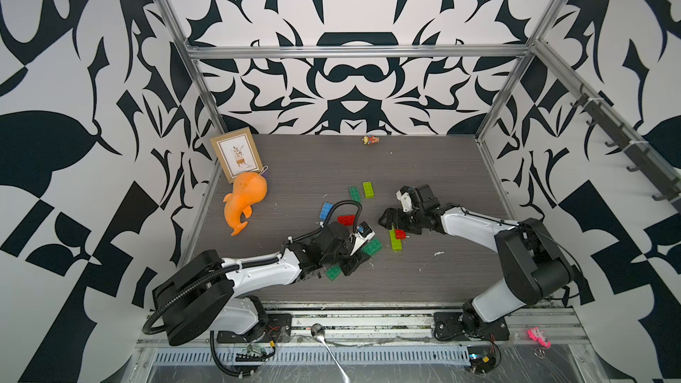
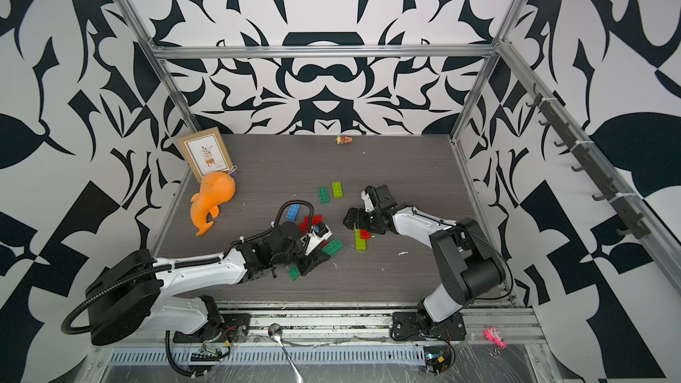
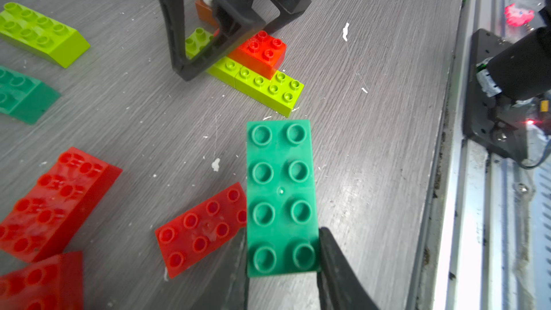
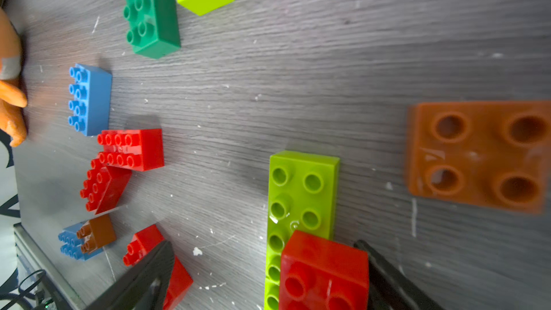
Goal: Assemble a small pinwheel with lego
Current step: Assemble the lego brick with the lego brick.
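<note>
Lego brick (image 3: 281, 198), dark green, sits pinched between the left jaws

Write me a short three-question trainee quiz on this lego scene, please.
1. True or false: the left end effector grips a dark green 2x4 brick.
2. Which brick sits on the lime bricks at the right end effector? A a blue brick; B a red brick; C a dark green brick.
3. Fill in: the right end effector's jaws stand ____ (open or shut).
Key: 1 true; 2 B; 3 open.
</note>
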Controlling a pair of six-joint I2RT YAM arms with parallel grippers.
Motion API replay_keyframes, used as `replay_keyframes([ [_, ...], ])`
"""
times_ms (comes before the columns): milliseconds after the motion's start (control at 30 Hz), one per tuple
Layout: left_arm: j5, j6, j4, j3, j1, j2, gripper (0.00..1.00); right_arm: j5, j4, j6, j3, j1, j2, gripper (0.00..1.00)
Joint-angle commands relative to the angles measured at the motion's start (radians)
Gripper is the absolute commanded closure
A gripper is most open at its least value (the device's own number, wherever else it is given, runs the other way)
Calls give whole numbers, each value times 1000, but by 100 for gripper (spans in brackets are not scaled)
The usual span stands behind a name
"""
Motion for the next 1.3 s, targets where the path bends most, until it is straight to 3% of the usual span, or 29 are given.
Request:
replay_keyframes([
  [0, 34, 56, -4, 63, 2, 76, 77, 28, 2, -17, 25, 6, -50, 4],
  [100, 121, 130, -109, 156, 1, 158, 79, 90, -10, -13, -8, 1, -142, 3],
  [300, 130, 283, -123, 238, 6, 246, 79, 99, -37, 14, -100, -20, -307, 2],
  [567, 158, 409, -321, 430, 79, 380, 80, 99, -131, -9, -131, -28, -399, 1],
  [1267, 205, 445, -430, 615, 123, 540, 80, 135, -164, -52, -114, -34, -307, 9],
])
